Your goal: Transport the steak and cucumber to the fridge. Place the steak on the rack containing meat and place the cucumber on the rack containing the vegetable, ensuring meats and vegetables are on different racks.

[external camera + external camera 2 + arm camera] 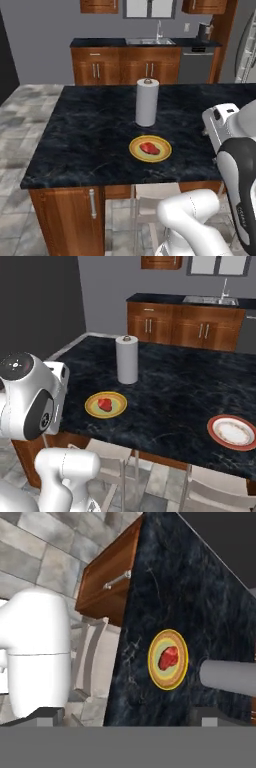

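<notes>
The steak [150, 148] is a small red lump lying on a yellow plate [136, 151] near the front edge of the black island counter [85, 125]. It also appears as the steak [104, 404] and the steak [168, 657] on the plate [156, 662]. My gripper [127, 714] hovers off the counter's front side, above the floor, well away from the steak. Its jaws stand wide open with nothing between them. A sliver of the grey fridge [248, 50] sits at the far right. The cucumber is out of view.
A white paper towel roll [147, 102] stands upright just behind the yellow plate. A red-rimmed plate [232, 432] lies at the counter's right front. Stools [107, 453] are tucked under the front edge. Wooden cabinets and a sink [150, 41] line the back wall.
</notes>
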Robot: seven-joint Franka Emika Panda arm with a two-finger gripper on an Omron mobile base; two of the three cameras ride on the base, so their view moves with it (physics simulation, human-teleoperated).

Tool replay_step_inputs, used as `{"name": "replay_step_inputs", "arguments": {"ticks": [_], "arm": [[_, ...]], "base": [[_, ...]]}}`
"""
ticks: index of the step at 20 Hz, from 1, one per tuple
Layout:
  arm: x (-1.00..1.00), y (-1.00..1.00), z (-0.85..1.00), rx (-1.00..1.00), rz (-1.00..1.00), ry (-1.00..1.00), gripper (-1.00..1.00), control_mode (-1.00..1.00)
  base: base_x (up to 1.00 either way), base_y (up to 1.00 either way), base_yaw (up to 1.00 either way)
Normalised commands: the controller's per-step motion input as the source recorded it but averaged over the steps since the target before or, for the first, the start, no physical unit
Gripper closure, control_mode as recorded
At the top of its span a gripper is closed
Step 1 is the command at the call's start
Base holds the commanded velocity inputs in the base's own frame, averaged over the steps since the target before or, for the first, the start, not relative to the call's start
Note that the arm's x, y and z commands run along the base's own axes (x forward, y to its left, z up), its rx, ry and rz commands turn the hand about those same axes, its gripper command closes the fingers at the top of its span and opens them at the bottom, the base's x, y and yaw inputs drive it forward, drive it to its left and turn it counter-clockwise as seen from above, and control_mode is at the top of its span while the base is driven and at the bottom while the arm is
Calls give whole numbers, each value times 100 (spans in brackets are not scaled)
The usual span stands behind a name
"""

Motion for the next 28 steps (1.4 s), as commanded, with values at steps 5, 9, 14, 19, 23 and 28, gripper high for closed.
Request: {"name": "replay_step_inputs", "arguments": {"ticks": [5, 9, 14, 19, 23, 28], "arm": [[0, 0, 0, 0, 0, 0, -100, 100], [0, 0, 0, 0, 0, 0, -100, 100], [21, 18, -21, -1, 6, 9, -100, -100], [51, 37, -44, -4, 19, 22, -100, -100], [24, 12, -41, 0, 37, 10, -100, -100], [0, 3, -27, 0, 39, 0, -100, -100]], "base": [[90, 37, -18], [100, 34, 0], [55, 21, 0], [0, 0, 0], [0, 0, 0], [0, 0, 0]]}}
